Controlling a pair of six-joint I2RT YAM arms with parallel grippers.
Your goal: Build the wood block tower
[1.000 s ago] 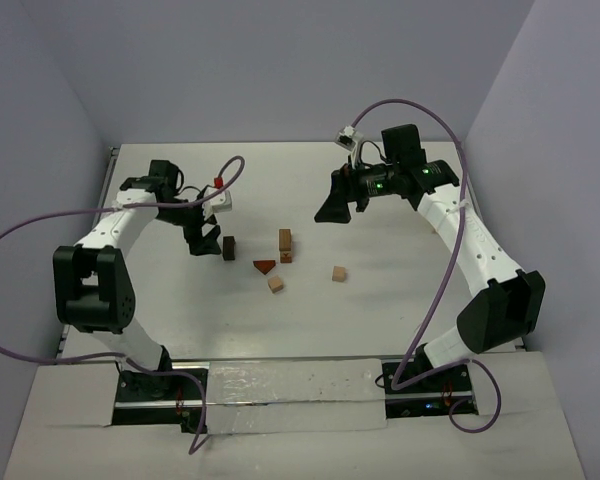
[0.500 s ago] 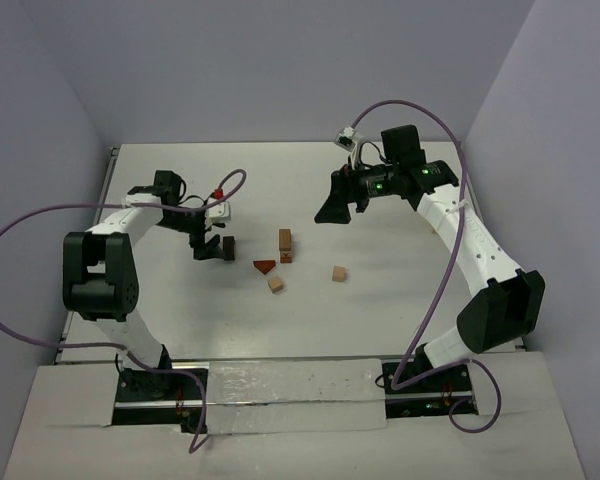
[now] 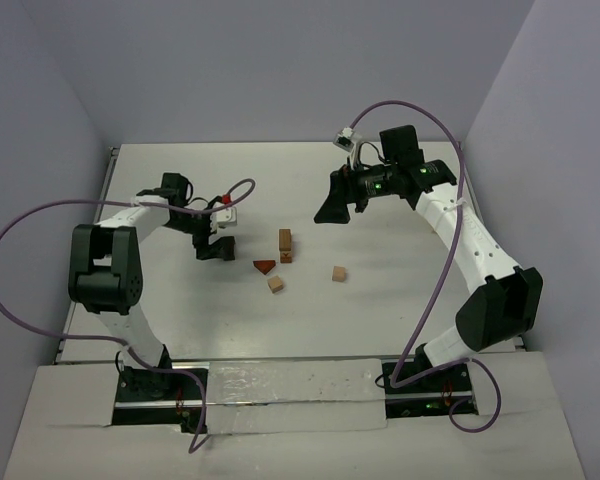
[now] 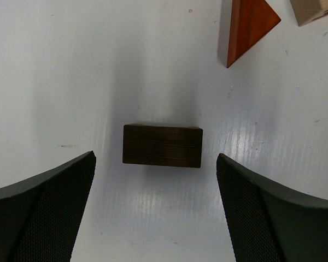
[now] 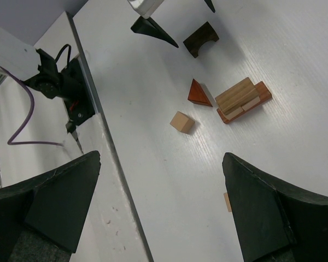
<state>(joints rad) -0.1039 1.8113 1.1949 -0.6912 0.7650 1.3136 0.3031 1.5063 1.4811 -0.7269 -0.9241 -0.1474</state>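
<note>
- My left claw [image 4: 156, 164] hangs spread wide, gripping nothing, right over the dark block [image 4: 162, 144], one finger on either side of it.
- The block lies flat on the table [image 3: 400, 300], its long side running from finger to finger. There is open table showing at each end, so I touch nothing yet.
- I judge the step in hand to be picking up this block. I should come straight down until my pads are level with its sides, then close evenly so it does not swing.
- My wrist view shows only a plain dark top. The other wrist's view suggests a notch, so it may be the arch, though I cannot be sure.
- If it is, I should squeeze the solid ends, not the hollow.
- The red wedge [image 4: 249, 27] sits ahead of my right finger, well apart. It should not be disturbed if I drop vertically.
- The tower so far [image 3: 285, 243] is a tan bar on a reddish base, beyond the wedge. That is where I would carry the block.
- My right claw [image 5: 161, 158] hovers high, wide open and empty, with the tower ahead of it, clear of my path.
</note>
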